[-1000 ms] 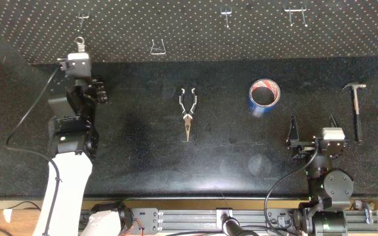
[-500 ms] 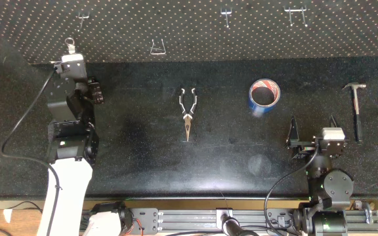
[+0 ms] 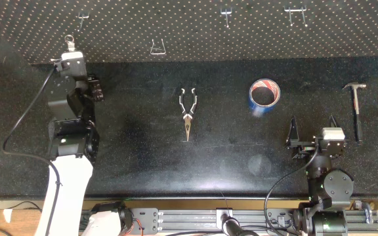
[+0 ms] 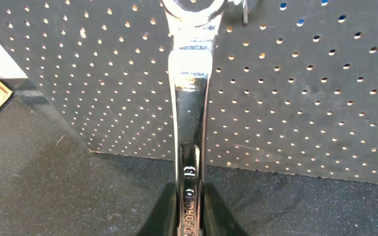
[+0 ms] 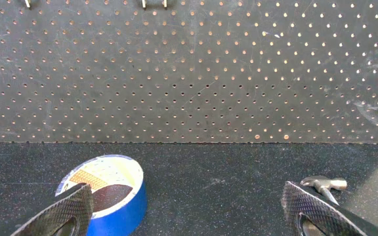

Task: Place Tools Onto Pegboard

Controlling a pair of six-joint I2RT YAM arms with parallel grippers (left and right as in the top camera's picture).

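surface: black tabletop point(image 3: 143, 144) | lying on it, well apart: pliers point(image 3: 188, 118); blue tape roll point(image 3: 257, 109); hammer point(image 3: 356, 111)

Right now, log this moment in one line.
left tool: shut on wrench at pegboard | right tool: open | pliers, tape, hammer: on table

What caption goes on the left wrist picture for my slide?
Left gripper holds a wrench up in front of the pegboard.

matte black textured worktop point(image 3: 136, 151)
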